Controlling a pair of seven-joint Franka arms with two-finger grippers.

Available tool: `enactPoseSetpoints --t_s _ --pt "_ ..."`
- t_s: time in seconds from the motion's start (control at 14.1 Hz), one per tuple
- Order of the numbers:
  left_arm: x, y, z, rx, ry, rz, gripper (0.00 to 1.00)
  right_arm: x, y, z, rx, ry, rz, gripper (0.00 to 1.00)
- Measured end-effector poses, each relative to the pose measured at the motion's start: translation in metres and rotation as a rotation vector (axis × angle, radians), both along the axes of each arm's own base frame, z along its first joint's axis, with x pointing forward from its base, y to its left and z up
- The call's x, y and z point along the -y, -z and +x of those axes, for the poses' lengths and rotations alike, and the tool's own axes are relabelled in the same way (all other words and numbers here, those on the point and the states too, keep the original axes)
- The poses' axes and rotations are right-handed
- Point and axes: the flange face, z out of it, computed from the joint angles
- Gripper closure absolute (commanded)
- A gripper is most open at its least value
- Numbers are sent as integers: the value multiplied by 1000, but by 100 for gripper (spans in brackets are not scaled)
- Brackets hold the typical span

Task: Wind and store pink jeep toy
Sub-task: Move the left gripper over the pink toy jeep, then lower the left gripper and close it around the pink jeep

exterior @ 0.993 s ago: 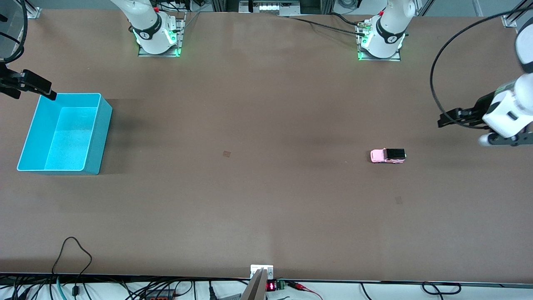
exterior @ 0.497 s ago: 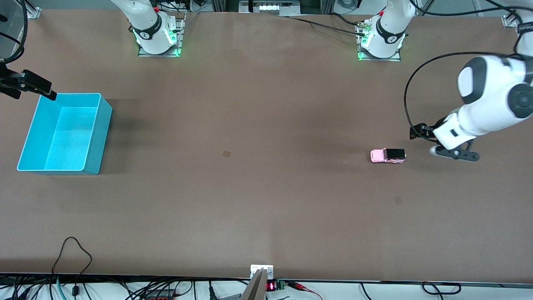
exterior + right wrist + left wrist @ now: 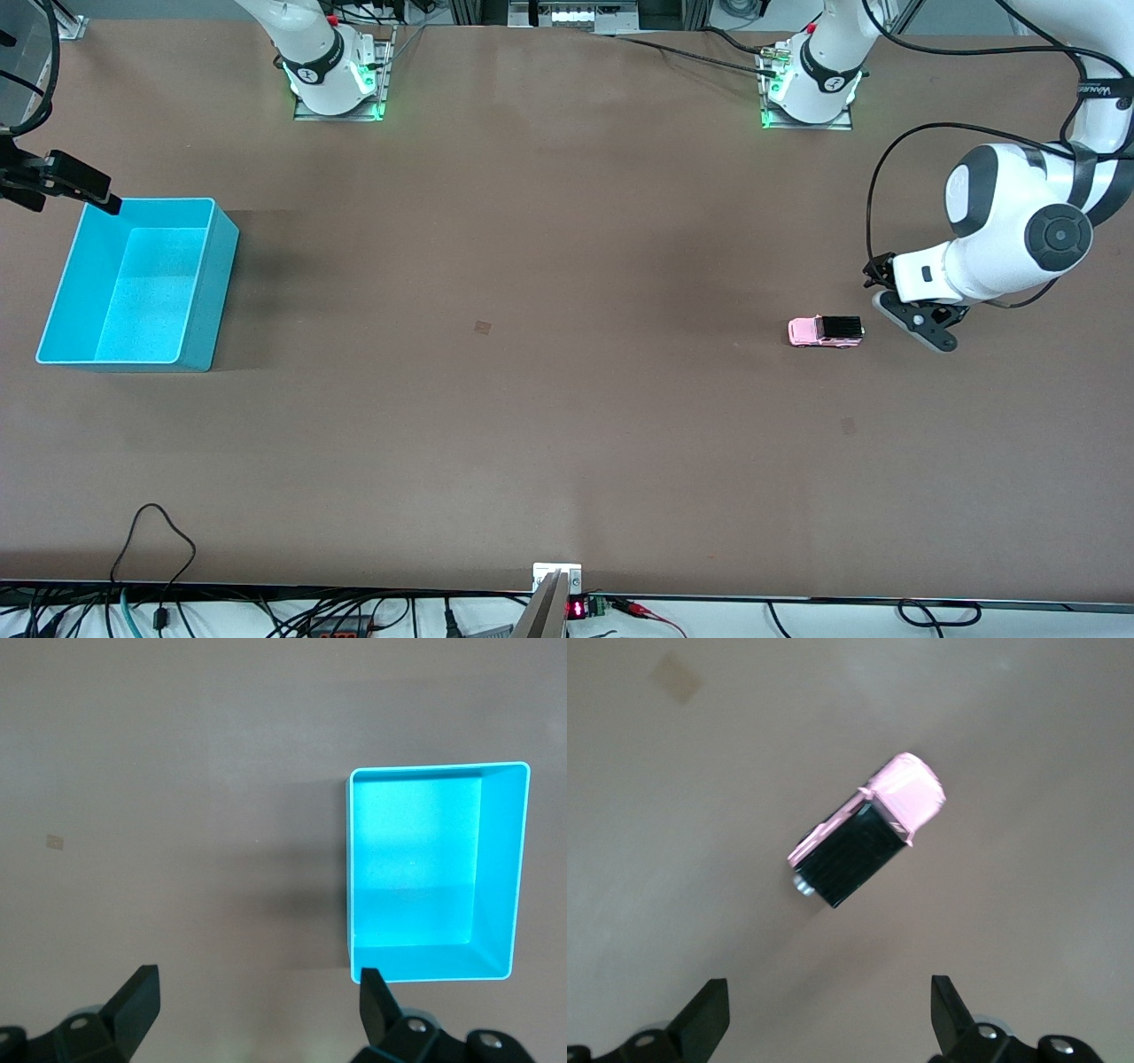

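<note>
The pink jeep toy stands on its wheels on the brown table, toward the left arm's end, with its black roof panel turned toward my left gripper. My left gripper hovers just beside the jeep's black end, open and empty. In the left wrist view the jeep lies ahead of the wide-apart fingers, clear of the left gripper. My right gripper waits open over the teal bin's corner farthest from the front camera. The right wrist view shows the right gripper empty, with the bin beside one finger.
The teal bin holds nothing and sits at the right arm's end of the table. Two small square marks lie flat on the table surface. Cables trail along the table edge nearest the front camera.
The left arm has swung in from its end of the table and come down beside the jeep. The jeep, the bin and the right arm have not moved.
</note>
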Motion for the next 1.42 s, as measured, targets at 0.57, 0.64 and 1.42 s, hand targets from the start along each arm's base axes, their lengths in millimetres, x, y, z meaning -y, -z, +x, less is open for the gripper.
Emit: enactPoseSetpoints --t_s 0.57,0.64,1.42 --pt "28 58 -3 81 528 -81 0 1 2 1 -4 1 0 0" --pt "29 63 -3 94 577 -86 0 1 2 1 -4 1 0 0" --pt "31 97 -20 153 688 -92 0 1 3 2 -5 1 0 0"
